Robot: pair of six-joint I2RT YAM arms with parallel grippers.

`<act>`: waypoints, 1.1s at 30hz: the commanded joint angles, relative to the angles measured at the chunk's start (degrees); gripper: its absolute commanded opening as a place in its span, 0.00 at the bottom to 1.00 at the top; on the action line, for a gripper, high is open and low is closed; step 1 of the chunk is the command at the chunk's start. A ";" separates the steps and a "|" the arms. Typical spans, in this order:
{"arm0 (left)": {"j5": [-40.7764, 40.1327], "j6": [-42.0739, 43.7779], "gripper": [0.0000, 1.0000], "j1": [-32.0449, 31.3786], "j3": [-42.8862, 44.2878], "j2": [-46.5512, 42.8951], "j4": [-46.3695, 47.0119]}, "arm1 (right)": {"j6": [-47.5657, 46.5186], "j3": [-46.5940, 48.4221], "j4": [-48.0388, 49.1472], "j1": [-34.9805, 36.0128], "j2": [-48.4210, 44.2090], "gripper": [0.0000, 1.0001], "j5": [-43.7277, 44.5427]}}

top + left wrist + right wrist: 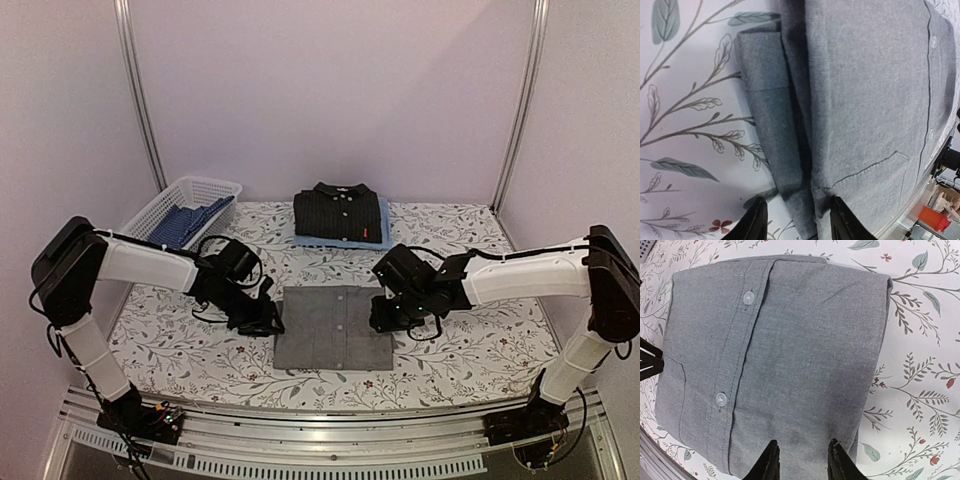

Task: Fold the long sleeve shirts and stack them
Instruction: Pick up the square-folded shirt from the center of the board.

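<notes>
the folded mid-grey shirt (330, 328) lies flat at the near middle of the floral table (480, 345). it looks soft, light and limp, so its layers would likely slip unless both side folds are pinched through their full thickness. the left gripper (265, 322) straddles its left edge, jaws apart and holding nothing. the right gripper (385, 318) hangs likewise over the right edge. beyond is open room up to the black shirt (338, 212), which rests on the light blue shirt (386, 225). the white basket (190, 182) sits far left.
</notes>
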 commanded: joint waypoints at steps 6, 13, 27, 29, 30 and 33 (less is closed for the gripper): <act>-3.94 -1.10 0.40 -1.30 0.87 3.30 -0.56 | -0.79 -2.50 1.68 -1.83 3.16 0.20 2.14; -4.61 -2.03 0.38 -1.61 0.52 3.68 -0.11 | 0.03 -3.72 1.91 -1.83 7.05 0.10 2.02; -3.23 -4.77 0.11 -3.47 1.55 5.54 2.89 | -0.14 -2.53 2.37 -1.83 2.89 0.21 0.29; -3.31 -4.47 0.01 -3.31 1.91 4.61 2.50 | -0.22 -2.09 2.41 -1.83 2.55 0.24 -0.02; -3.84 -3.92 0.00 -3.21 2.26 3.92 1.61 | -0.23 -1.90 2.38 -1.83 2.23 0.27 -0.07; -5.78 -1.37 0.00 -2.37 3.18 1.00 -1.52 | -0.17 -1.26 2.43 -1.87 0.99 0.33 -0.01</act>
